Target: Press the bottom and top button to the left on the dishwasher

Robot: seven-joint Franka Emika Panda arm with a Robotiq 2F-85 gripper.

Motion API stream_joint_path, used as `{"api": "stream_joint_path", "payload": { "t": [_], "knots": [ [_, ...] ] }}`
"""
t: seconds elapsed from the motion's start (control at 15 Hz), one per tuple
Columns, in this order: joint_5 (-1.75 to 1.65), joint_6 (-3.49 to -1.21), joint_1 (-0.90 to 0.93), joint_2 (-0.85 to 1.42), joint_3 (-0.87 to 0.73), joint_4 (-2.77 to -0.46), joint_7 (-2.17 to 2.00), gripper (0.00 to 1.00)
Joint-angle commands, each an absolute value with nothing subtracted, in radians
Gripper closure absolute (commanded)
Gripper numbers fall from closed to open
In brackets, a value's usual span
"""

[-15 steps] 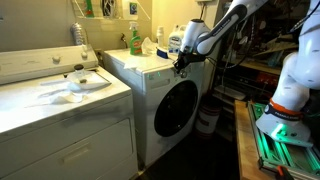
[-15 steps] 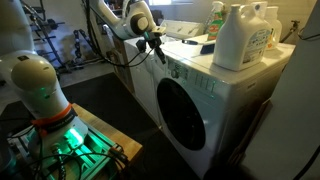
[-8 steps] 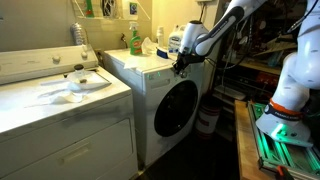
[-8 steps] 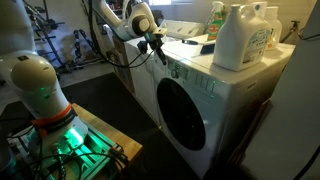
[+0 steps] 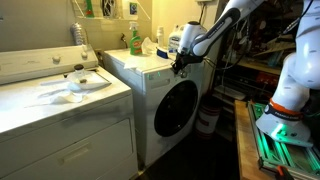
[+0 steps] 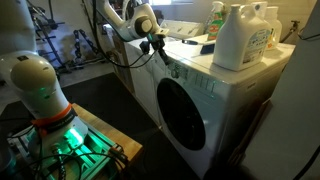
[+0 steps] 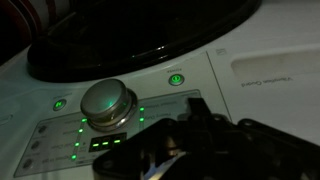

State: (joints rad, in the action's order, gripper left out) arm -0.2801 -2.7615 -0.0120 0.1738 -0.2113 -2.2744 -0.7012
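Note:
The washer is the white front-loading machine with a round dark porthole door, seen in both exterior views (image 5: 172,108) (image 6: 190,118). My gripper (image 5: 181,65) (image 6: 158,46) is at the top strip of its front, against the control panel. In the wrist view the panel shows a silver dial (image 7: 107,101), a green-lit button (image 7: 176,78) to its right, another green-lit button (image 7: 59,103) to its left, and rows of small green lights. My gripper's dark fingers (image 7: 194,106) look shut and empty, with the tip on the panel just right of the dial. The porthole's edge (image 7: 130,35) fills the top.
Detergent bottles (image 6: 240,35) (image 5: 134,40) stand on top of the machine. A wider white flat-topped appliance (image 5: 60,105) with a raised back panel stands beside it. The robot's base with green lights (image 6: 55,125) (image 5: 285,120) stands on a wooden platform in front.

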Motion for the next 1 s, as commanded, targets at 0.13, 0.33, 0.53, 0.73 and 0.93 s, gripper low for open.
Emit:
{"api": "stream_joint_path", "payload": {
  "t": [0.13,0.33,0.53,0.73,0.93],
  "knots": [
    [-0.232,-2.784,-0.023,0.203,-0.207,-2.258,-0.664,1.0],
    [-0.249,-2.798,-0.019,0.206,-0.216,-2.256,-0.678,1.0],
    [-0.263,-2.823,-0.018,0.211,-0.222,-2.257,-0.685,1.0],
    [-0.273,-2.856,-0.018,0.214,-0.225,-2.263,-0.679,1.0],
    [-0.33,-2.924,-0.011,0.23,-0.251,-2.261,-0.704,1.0]
  ]
}}
